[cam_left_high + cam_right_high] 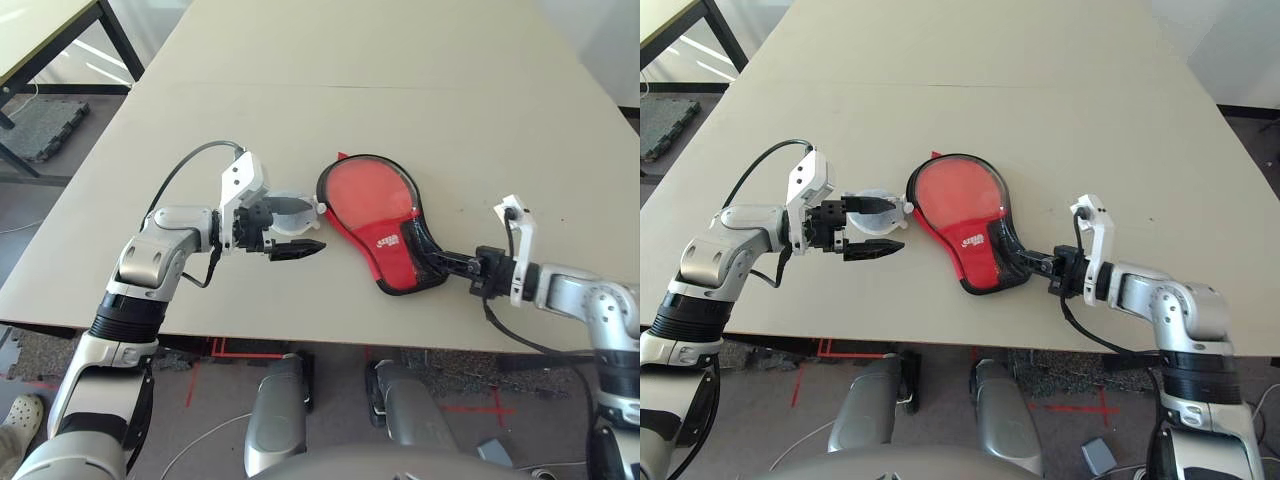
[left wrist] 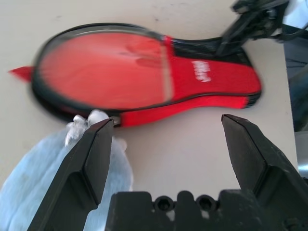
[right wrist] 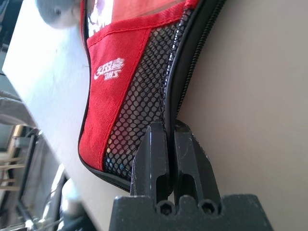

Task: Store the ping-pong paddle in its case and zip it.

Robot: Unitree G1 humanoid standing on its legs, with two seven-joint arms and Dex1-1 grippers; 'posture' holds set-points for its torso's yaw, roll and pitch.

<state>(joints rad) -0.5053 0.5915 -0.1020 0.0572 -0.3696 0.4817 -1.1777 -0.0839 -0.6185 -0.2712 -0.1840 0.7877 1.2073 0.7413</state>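
Note:
The red case lies on the table with its black mesh pocket and white logo facing up. The ping-pong paddle's round red blade lies in the case's wide end; its handle is hidden under the red fabric. My right gripper is shut on the case's black zipper edge at the narrow end. My left gripper stands open just left of the case's round end, touching nothing. In the left wrist view the fingers frame the case from a short way off.
A small pale grey lump with a white cord lies beside the upper finger of my left gripper, against the case's rim. The table's front edge runs close below both grippers. Another table stands far left.

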